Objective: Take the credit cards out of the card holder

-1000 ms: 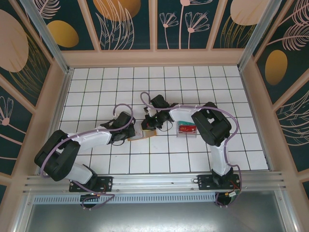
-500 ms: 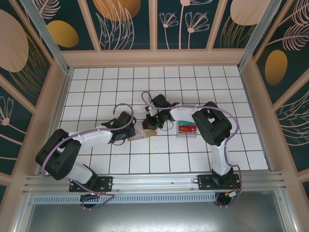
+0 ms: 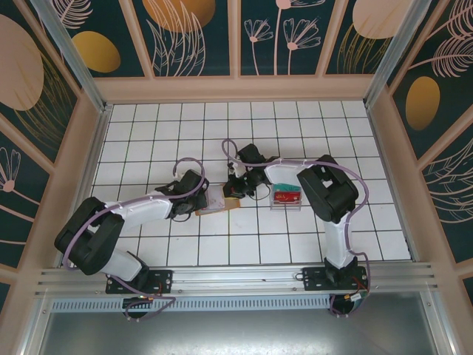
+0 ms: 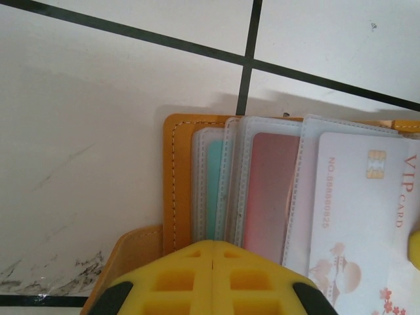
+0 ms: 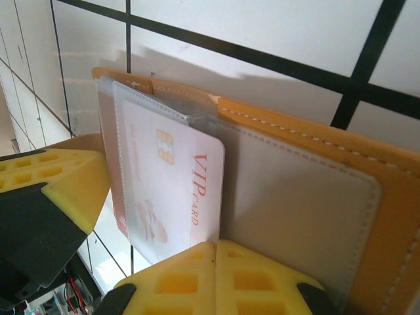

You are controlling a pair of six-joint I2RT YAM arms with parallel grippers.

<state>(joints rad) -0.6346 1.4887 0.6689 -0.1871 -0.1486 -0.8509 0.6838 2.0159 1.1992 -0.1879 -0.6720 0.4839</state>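
The tan-orange card holder [image 3: 226, 203] lies open on the tiles, its clear pockets fanned out. In the left wrist view a teal card [image 4: 214, 190] and a reddish card [image 4: 272, 190] sit in pockets of the card holder [image 4: 176, 184]. A white VIP card [image 4: 357, 210] lies to their right. My left gripper [image 4: 213, 244] is shut, its tips resting on the pockets' near edge. My right gripper [image 5: 215, 244] is shut on a corner of the white VIP card [image 5: 170, 190], which sticks partly out of its clear sleeve, next to the holder's grey panel [image 5: 295, 197].
A clear plastic box [image 3: 285, 196] with red and teal contents stands just right of the holder, beside the right arm. Both grippers, left [image 3: 201, 207] and right [image 3: 235, 187], meet over the holder at mid-table. Wooden walls ring the white tiled floor [image 3: 148, 133].
My right wrist has shifted slightly right and away from the holder, and more of the white card now shows over it. The left arm has stayed put.
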